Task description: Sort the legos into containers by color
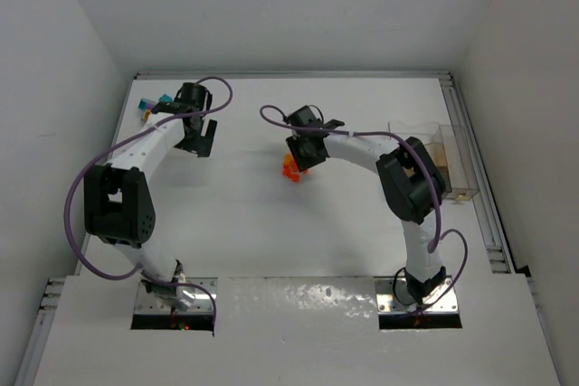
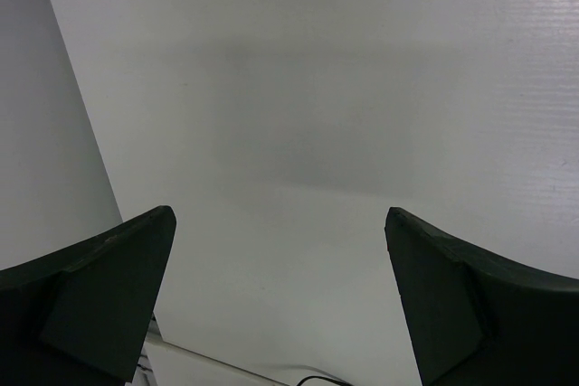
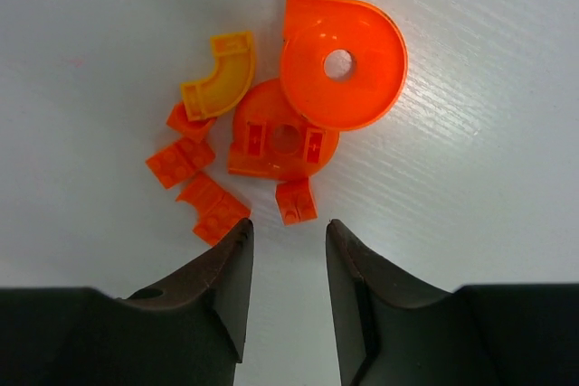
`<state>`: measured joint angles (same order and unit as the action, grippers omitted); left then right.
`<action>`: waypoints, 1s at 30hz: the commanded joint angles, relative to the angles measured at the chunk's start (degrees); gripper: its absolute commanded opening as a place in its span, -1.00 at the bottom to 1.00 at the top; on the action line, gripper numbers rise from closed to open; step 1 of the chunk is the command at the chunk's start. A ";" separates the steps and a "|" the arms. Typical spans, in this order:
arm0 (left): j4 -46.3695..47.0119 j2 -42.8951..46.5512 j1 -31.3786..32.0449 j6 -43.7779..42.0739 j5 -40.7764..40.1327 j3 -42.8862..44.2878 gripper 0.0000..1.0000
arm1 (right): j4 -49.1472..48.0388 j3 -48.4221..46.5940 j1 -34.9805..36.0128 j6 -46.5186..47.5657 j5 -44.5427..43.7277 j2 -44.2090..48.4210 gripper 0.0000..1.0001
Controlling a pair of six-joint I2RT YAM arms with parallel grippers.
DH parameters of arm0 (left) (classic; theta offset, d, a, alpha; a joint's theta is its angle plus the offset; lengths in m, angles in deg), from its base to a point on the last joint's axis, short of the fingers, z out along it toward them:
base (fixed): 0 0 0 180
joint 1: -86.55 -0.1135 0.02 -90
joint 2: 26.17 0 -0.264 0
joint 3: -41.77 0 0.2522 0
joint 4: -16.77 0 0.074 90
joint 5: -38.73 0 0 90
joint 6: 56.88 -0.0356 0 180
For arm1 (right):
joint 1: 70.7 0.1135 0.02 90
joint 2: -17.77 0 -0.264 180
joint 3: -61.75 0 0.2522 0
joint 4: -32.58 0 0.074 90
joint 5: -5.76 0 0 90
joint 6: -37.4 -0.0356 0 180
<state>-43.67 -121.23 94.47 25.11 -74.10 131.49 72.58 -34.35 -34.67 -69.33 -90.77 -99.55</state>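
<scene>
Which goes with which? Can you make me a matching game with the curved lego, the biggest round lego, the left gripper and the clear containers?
Things:
1. curved lego
2. biggest round lego
3. left gripper
4. containers

Matches:
a. wide open, holding nothing
b. orange
c. by the right edge of the table
d. yellow

Pairs: 1-d, 2-b, 3-a, 4-c.

Mid-frame on the top view, a heap of orange legos [image 3: 280,137] lies flat: two overlapping round discs, small bricks, and one curved yellow piece [image 3: 222,74]. Upper left sit teal and yellow legos [image 1: 149,108]; the clear containers [image 1: 457,169] stand at right.
</scene>
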 commanded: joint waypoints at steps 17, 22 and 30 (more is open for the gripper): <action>-0.08 0.15 0.25 0.98 -2.57 2.52 1.00 | -1.45 -0.89 -1.14 2.05 -2.53 -2.31 -1.00; -0.08 0.23 0.25 0.72 -3.10 2.61 1.00 | 1.35 1.13 -2.54 1.28 -4.54 4.36 -1.00; 0.09 -0.20 0.25 0.45 -4.42 2.61 1.00 | 2.84 18.43 -22.48 -8.40 -8.04 29.67 -1.00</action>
<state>-43.87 -121.23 94.47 25.48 -77.27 132.00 74.00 -20.10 -50.74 -73.39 -94.33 -77.26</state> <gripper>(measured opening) 0.999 0.149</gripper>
